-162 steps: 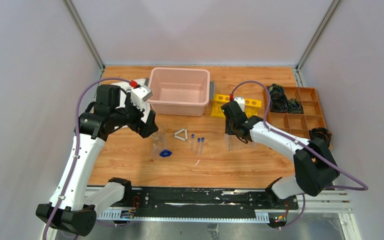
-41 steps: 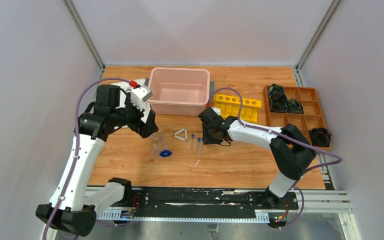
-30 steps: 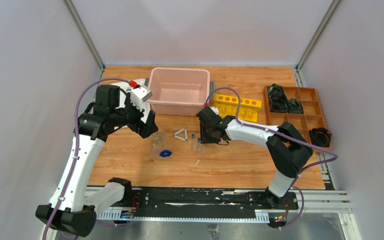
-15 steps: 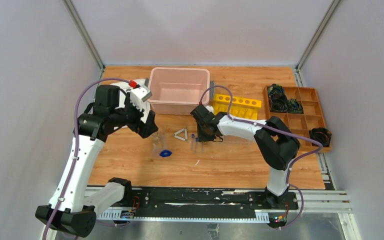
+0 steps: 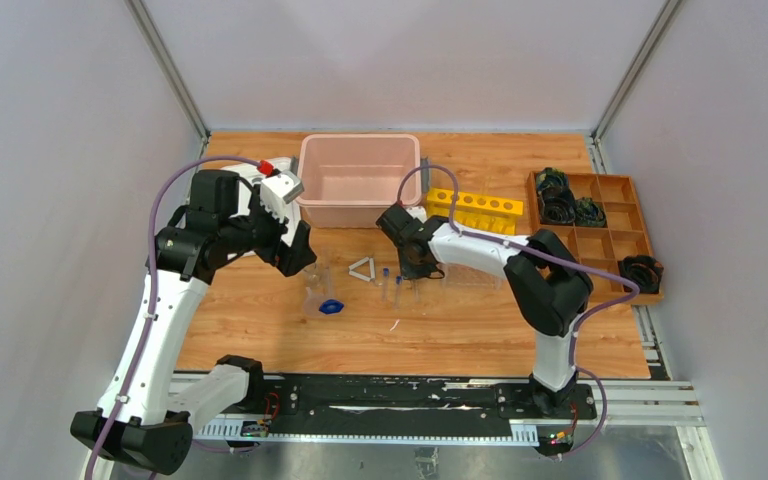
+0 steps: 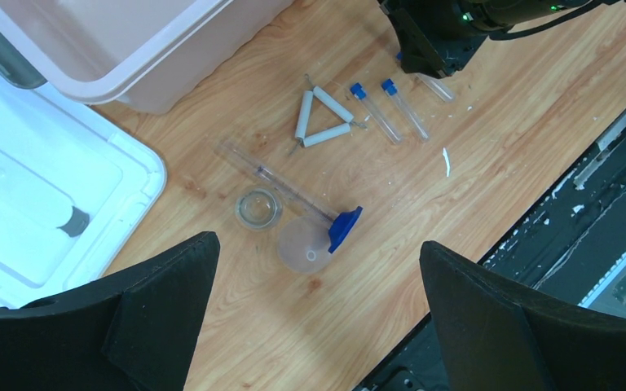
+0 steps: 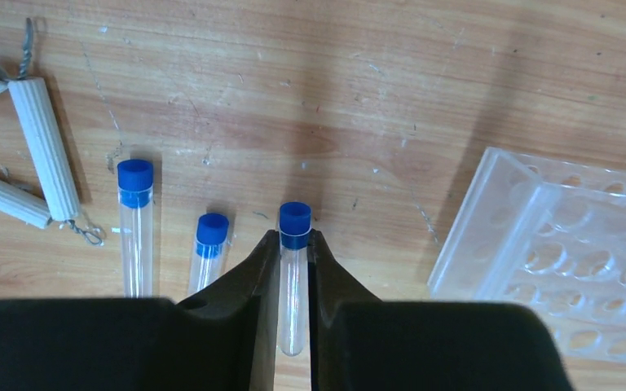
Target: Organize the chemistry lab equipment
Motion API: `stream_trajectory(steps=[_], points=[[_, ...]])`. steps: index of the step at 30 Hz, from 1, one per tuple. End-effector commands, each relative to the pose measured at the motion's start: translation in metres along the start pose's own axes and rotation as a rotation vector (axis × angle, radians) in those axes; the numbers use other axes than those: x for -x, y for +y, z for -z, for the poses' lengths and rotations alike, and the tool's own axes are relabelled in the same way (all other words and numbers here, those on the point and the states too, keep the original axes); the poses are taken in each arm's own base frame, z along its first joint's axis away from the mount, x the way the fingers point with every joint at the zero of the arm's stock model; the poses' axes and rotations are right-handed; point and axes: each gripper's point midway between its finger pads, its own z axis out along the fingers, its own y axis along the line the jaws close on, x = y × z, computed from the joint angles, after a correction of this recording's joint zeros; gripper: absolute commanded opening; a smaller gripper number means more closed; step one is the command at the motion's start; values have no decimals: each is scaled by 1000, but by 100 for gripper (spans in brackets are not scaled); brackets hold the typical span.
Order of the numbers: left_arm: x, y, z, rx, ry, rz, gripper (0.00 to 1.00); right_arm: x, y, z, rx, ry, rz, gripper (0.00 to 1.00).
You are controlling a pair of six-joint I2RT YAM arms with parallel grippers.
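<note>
Right fingers (image 7: 254, 309), swung over from the clear rack (image 7: 554, 244) moments ago, now pinch the rightmost blue-capped tube (image 7: 293, 285) lying flat mid-worktop (image 7: 375, 98) beside two other tubes (image 7: 136, 228), so racking looks ready; left fingers (image 6: 163, 301) hang spread wide.

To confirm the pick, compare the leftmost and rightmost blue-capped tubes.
The rightmost tube sits clamped in the right gripper; the leftmost tube lies free. The leftmost tube is beside the white triangle frame; the rightmost tube is nearest the clear rack. Both are clear, blue-capped and lying flat.
</note>
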Motion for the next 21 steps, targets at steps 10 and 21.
stream_trajectory(steps=[10,21], points=[[18,-19,9,-78,-75,-6,100,57,67,140,351,-339,8,0],[23,-56,10,-293,-104,76,93,106,148,271,771,-746,-29,0]])
